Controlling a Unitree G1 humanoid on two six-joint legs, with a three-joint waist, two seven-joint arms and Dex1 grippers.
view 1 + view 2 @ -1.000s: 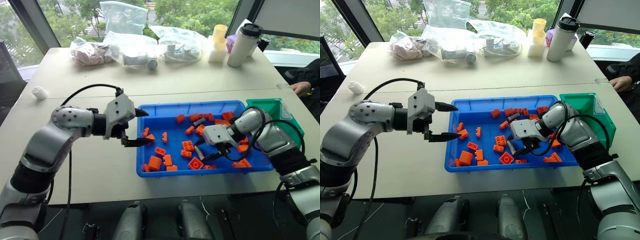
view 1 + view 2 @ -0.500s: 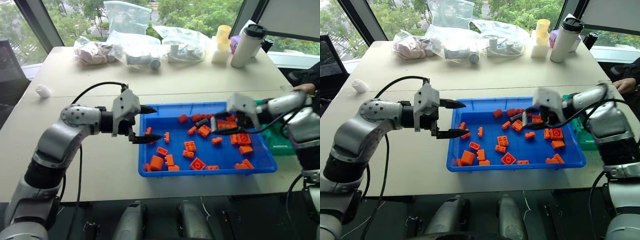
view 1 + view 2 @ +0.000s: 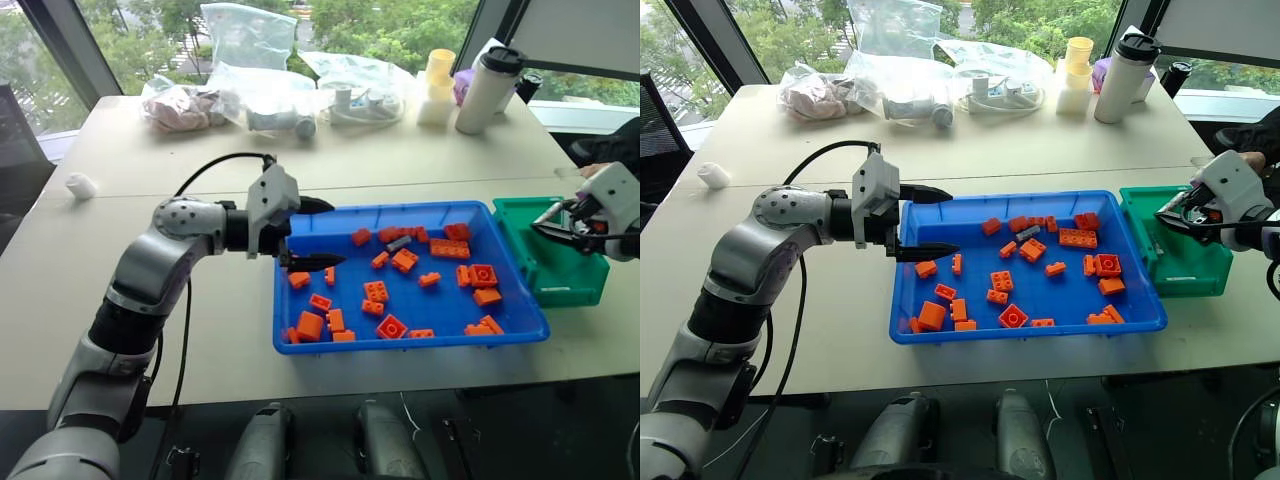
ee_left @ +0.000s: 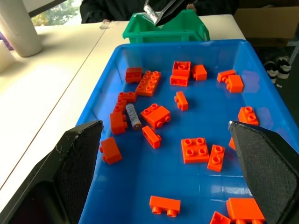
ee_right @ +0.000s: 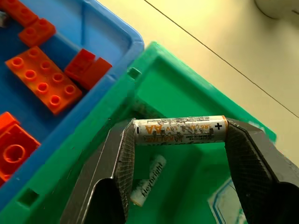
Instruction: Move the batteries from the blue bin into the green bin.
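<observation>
Here a pale beige worktop [image 3: 200,340] stands before tall windows with green trees outside; a seam line crosses it behind the bins. Along its far edge lie clear plastic bags [image 3: 250,95], a white tumbler with a black lid [image 3: 487,88], a stacked yellow and white cup [image 3: 436,85], and a small white lump [image 3: 79,185] sits alone near the left edge. The blue bin [image 3: 300,345] lies in the middle, strewn with orange toy bricks [image 3: 377,292], and the green bin [image 3: 590,285] stands touching its right end. The right hand [image 5: 180,140] hovers over the green bin, clenched end to end on a battery [image 5: 180,131]; a second battery [image 5: 148,179] lies on that bin's floor below it, partly hidden behind a finger [image 5: 119,163]. A third battery [image 4: 133,116] lies in the blue bin among bricks near the far wall. The left hand [image 3: 322,235] hangs over the blue bin's left end, its black fingers spread wide and grasping nothing. At the right edge a person's dark sleeve [image 3: 612,150] is cut off by the frame. A label on the green bin's floor [image 5: 224,198] is too partial to read.
</observation>
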